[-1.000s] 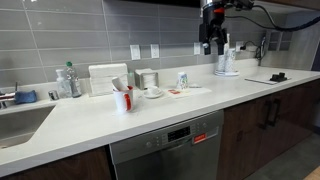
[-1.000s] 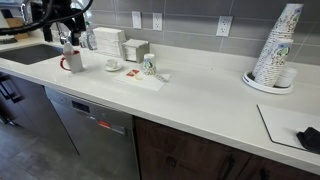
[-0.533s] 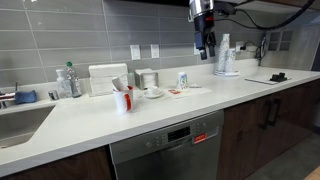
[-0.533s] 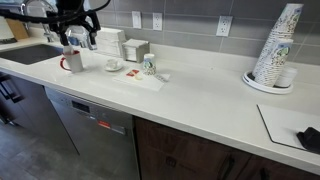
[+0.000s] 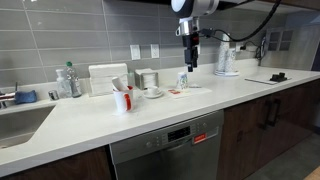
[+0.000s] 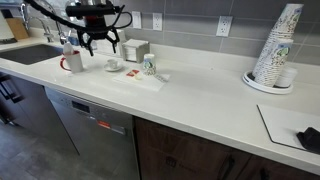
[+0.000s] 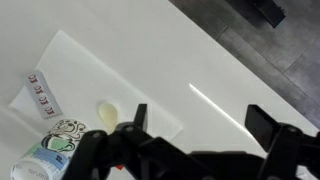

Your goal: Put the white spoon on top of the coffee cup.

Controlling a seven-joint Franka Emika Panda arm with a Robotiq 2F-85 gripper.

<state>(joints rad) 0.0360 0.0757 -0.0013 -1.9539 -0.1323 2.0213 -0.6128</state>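
Note:
The coffee cup (image 5: 182, 80), small and pale with a bluish-teal mark, stands upside down on a white mat (image 6: 135, 80). It shows in both exterior views (image 6: 148, 66) and at the lower left of the wrist view (image 7: 48, 155). The white spoon (image 6: 161, 76) lies on the mat beside the cup; its pale bowl shows in the wrist view (image 7: 107, 111). My gripper (image 5: 190, 58) hangs in the air above the mat, a little to the side of the cup. Its fingers (image 7: 200, 120) are spread wide apart and hold nothing.
A red-and-white mug (image 5: 122, 98) with utensils stands near the sink (image 5: 15, 122). A saucer with a small cup (image 6: 113, 66), a napkin box (image 5: 107, 78) and a bottle (image 5: 68, 80) sit by the wall. A paper cup stack (image 6: 275, 50) and black item (image 6: 310, 138) are farther off.
The arm has moved a short way and come down a little to above the mat with the coffee cup. The gripper stays open and empty.

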